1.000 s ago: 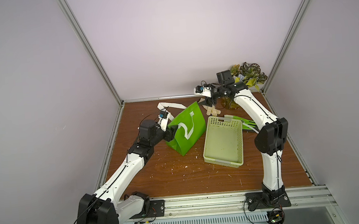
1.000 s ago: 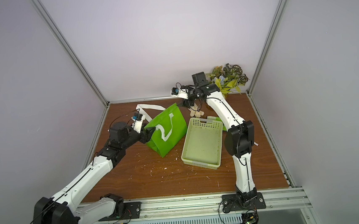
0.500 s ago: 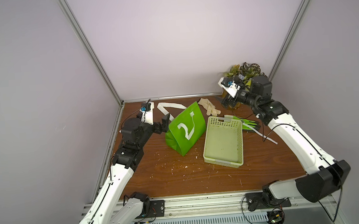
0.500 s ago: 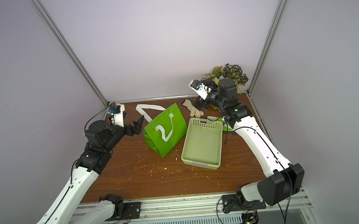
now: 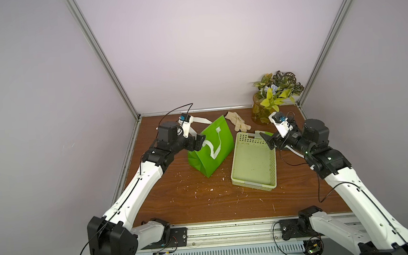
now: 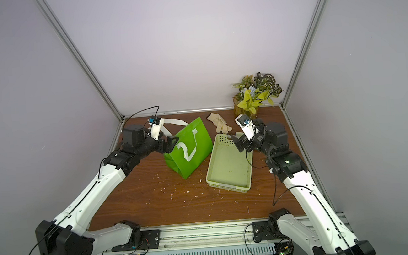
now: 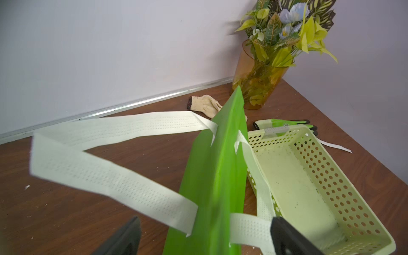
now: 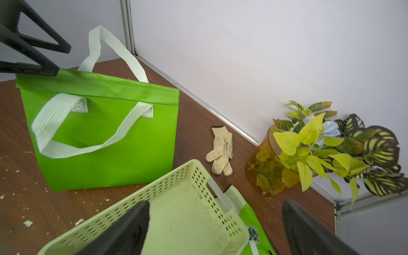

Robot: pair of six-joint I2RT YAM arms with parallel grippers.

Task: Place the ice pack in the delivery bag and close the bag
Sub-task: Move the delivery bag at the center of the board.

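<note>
left gripper (image 5: 200,143), shifted in since the earlier frame, is straddling the bag (image 5: 215,154) top edge, jaws apart. right gripper (image 5: 266,140), shifted off the plant (image 5: 276,95), is hovering over the basket (image 5: 253,185) corner, jaws apart. bag is standing closed beside the basket.

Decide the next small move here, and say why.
Probably close the left tool on the bag's top corner, to steady it for opening: the open tool straddles that edge, the bag's mouth lies flat shut, and no ice pack is in view.
</note>
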